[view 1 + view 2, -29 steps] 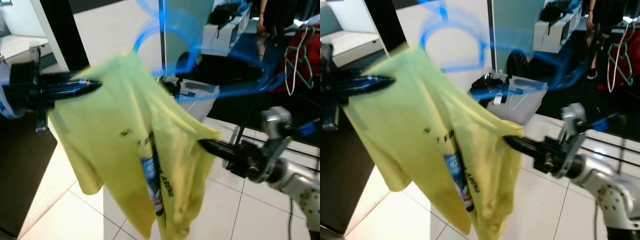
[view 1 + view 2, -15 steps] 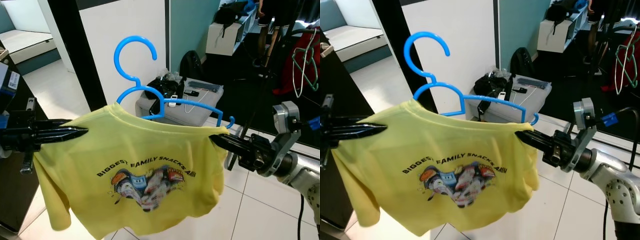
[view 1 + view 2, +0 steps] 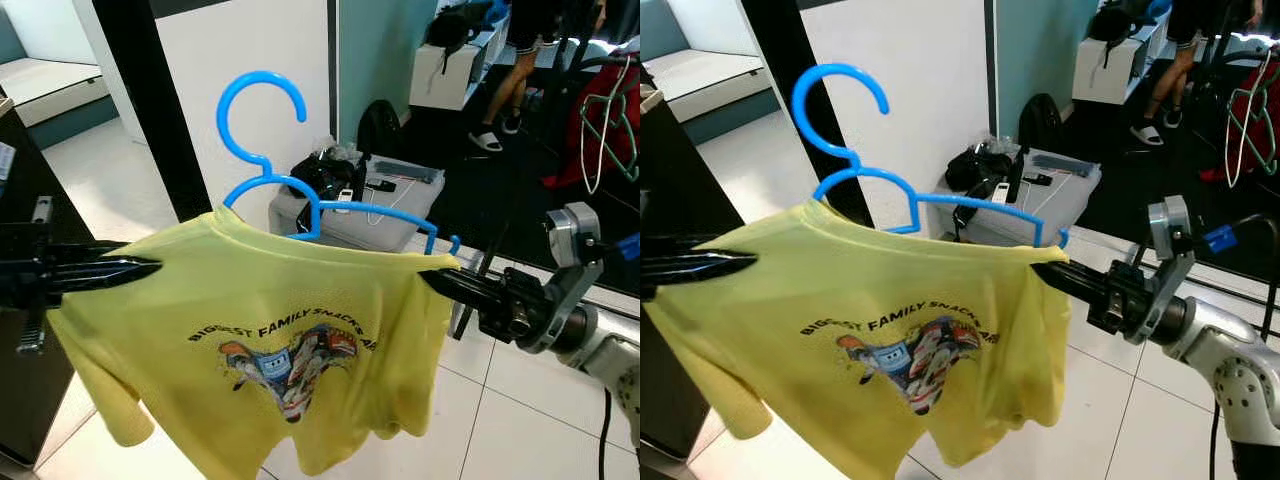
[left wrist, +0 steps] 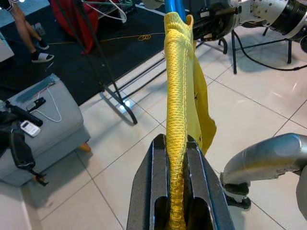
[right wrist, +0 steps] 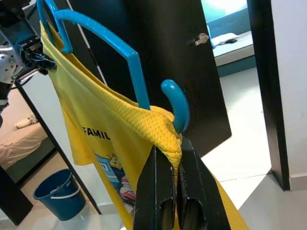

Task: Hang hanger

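A yellow printed T-shirt hangs from my grippers, only partly on a blue plastic hanger, whose hook points up in front of a white wall panel. My left gripper is shut on the shirt's left shoulder seam; the wrist view shows the yellow shirt pinched between the fingers. My right gripper is shut on the right shoulder of the yellow shirt, just under the blue hanger's curled end. The shirt is held spread between both arms, print facing me.
Behind the shirt a grey case with black gear stands on the tiled floor. A clothes rack with a green hanger and red garment stands at the far right. A person's legs pass behind. A dark cabinet is at left.
The shirt and hanger, swinging and twisted edge-on a second ago, now hang flat facing me. Both grippers keep their hold; the left one has shifted slightly left. The person behind has walked on.
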Robot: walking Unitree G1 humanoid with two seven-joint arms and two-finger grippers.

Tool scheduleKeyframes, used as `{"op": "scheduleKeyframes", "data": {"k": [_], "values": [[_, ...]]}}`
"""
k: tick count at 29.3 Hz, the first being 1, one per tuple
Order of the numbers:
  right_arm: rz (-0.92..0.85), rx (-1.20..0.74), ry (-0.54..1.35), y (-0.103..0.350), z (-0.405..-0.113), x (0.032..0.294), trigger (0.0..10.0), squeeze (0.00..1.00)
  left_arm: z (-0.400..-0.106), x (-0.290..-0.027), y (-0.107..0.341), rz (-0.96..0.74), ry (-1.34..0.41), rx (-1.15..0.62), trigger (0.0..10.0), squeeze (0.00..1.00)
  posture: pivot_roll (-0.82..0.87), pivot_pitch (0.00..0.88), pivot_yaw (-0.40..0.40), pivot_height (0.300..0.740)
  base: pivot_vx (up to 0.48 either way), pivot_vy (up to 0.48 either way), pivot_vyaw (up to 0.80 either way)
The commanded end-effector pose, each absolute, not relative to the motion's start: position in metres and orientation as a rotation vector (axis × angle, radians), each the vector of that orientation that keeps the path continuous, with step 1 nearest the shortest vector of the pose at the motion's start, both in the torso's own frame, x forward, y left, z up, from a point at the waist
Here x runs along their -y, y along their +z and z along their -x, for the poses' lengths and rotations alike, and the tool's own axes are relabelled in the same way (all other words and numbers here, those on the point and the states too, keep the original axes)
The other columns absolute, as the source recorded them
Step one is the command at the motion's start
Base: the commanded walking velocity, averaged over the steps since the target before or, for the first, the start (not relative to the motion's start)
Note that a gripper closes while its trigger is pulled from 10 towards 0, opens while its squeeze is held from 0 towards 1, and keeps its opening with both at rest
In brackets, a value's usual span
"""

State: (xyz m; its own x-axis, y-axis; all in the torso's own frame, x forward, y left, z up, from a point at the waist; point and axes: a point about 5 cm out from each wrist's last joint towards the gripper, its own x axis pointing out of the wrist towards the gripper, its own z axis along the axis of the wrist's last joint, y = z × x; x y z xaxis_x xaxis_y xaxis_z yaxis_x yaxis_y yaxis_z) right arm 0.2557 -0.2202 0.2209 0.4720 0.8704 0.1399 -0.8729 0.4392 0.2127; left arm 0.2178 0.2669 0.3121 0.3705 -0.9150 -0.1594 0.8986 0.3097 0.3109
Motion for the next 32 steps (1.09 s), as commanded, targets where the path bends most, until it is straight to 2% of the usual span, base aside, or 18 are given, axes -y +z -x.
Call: {"op": "scheduleKeyframes", "data": {"k": [1, 5, 6, 13, 18, 23, 27, 28, 32], "values": [[-0.252, 0.031, 1.058, 0.226, -0.256, 0.227, 0.0, 0.00, -0.214, -0.274, 0.318, -0.413, -1.186, 0.023, 10.0, 0.00, -0.05, 0.000, 0.061, 0.740, 0.000, 0.000, 0.00], [-0.249, 0.029, 1.054, 0.226, -0.256, 0.228, 0.0, 0.00, -0.212, -0.277, 0.317, -0.431, -1.205, -0.021, 10.0, 0.00, -0.05, 0.000, 0.061, 0.740, 0.000, 0.000, 0.00], [-0.247, 0.026, 1.056, 0.226, -0.256, 0.229, 0.0, 0.00, -0.209, -0.279, 0.314, -0.458, -1.232, -0.082, 10.0, 0.00, -0.05, 0.000, 0.060, 0.740, 0.000, 0.000, 0.00], [-0.246, 0.021, 1.061, 0.225, -0.255, 0.228, 0.0, 0.00, -0.207, -0.280, 0.312, -0.493, -1.245, -0.133, 10.0, 0.00, -0.05, 0.000, 0.059, 0.740, 0.000, 0.000, 0.00], [-0.248, 0.010, 1.078, 0.224, -0.255, 0.224, 0.0, 0.00, -0.209, -0.278, 0.306, -0.590, -1.236, -0.215, 10.0, 0.00, -0.05, 0.000, 0.058, 0.740, 0.000, 0.000, 0.00], [-0.236, -0.028, 1.140, 0.219, -0.255, 0.212, 0.0, 0.00, -0.226, -0.259, 0.296, -0.774, -1.219, -0.230, 10.0, 0.00, -0.05, 0.000, 0.053, 0.740, 0.000, 0.000, 0.00], [-0.234, -0.036, 1.162, 0.218, -0.256, 0.207, 0.0, 0.00, -0.232, -0.252, 0.294, -0.788, -1.210, -0.213, 10.0, 0.00, -0.05, 0.000, 0.053, 0.740, 0.000, 0.000, 0.00], [-0.216, -0.052, 1.202, 0.216, -0.256, 0.197, 0.0, 0.00, -0.244, -0.240, 0.288, -0.804, -1.170, -0.184, 10.0, 0.00, -0.05, 0.000, 0.054, 0.740, 0.000, 0.000, 0.00], [-0.204, -0.058, 1.224, 0.215, -0.258, 0.191, 0.0, 0.00, -0.260, -0.229, 0.277, -0.796, -1.098, -0.163, 10.0, 0.00, -0.05, 0.000, 0.051, 0.740, 0.000, 0.000, 0.00]]}}
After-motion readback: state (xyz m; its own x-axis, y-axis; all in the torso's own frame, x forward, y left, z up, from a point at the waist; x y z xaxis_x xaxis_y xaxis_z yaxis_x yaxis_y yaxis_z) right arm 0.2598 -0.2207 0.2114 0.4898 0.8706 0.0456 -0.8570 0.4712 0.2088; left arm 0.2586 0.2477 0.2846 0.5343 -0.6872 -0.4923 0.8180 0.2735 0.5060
